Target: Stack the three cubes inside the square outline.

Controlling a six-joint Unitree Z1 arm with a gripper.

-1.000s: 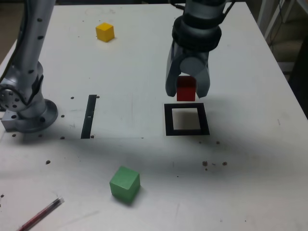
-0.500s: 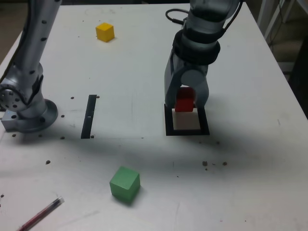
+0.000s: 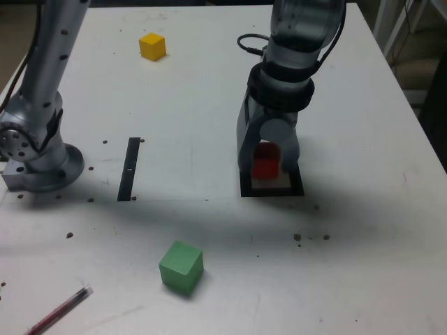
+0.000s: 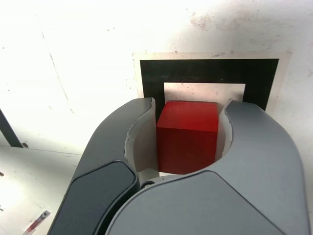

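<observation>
My gripper is starting to open around the red cube, low over the square outline, inside its black frame; whether the cube touches the table I cannot tell. In the wrist view the red cube sits between both grey fingers, with the square outline just beyond it. The yellow cube lies at the far side of the table, toward the exterior view's left. The green cube rests near the front, left of centre.
The arm's grey base stands at the exterior view's left edge. A narrow black strip lies between the base and the outline. A red pen lies at the front left corner. Small dark specks dot the white table.
The gripper has come down with the red cube, from just above the outline to inside its frame. The yellow and green cubes have not moved.
</observation>
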